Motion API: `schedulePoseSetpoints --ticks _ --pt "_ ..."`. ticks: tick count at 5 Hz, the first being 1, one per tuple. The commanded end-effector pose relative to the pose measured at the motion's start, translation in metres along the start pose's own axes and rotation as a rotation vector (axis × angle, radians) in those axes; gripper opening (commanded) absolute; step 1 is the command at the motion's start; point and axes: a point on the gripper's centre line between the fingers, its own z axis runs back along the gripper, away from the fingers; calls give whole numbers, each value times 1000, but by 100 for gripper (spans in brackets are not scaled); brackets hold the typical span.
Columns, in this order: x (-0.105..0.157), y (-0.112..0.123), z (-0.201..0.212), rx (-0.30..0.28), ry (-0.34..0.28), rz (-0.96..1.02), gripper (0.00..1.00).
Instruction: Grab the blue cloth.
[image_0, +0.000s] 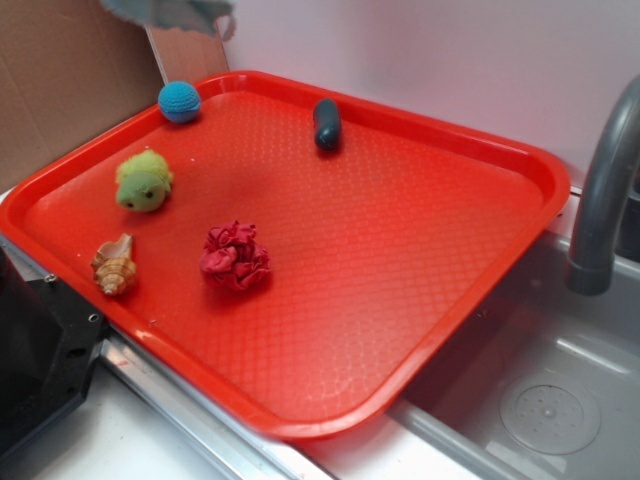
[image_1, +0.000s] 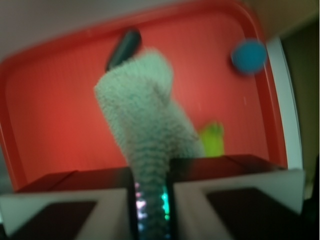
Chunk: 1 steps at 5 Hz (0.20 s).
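Hanging at the top edge of the exterior view, the blue cloth (image_0: 170, 12) shows only as a pale blue-grey fringe, clear of the red tray (image_0: 480, 290) below; the arm itself is out of frame. On the tray: blue crocheted ball (image_0: 179, 101) far-left corner, dark oblong object (image_0: 327, 124) near the far rim, green fuzzy toy (image_0: 144, 181), seashell (image_0: 115, 266), red ruffled bundle (image_0: 235, 257), all well apart. Sink basin (image_0: 550, 400) and grey faucet (image_0: 600, 200) to the right. Wrist view: gripper (image_1: 152, 200) fingers are clamped on the cloth, one end pinched in the narrow gap between them, the rest draping away toward the tray. Long axis runs from the pinch outward along the camera's line, free end bent slightly left, above the dark object. Judgement: terry, light, floppy, no stiffness, so it will swing and sag; not slippery, not fragile. An end pinch looks adequate; a mid-length pinch would hang shorter. Ball and green toy visible, blurred.
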Motion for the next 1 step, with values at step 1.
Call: schedulePoseSetpoints --ticks 1 --pt "4 -38 20 61 -119 -112 0"
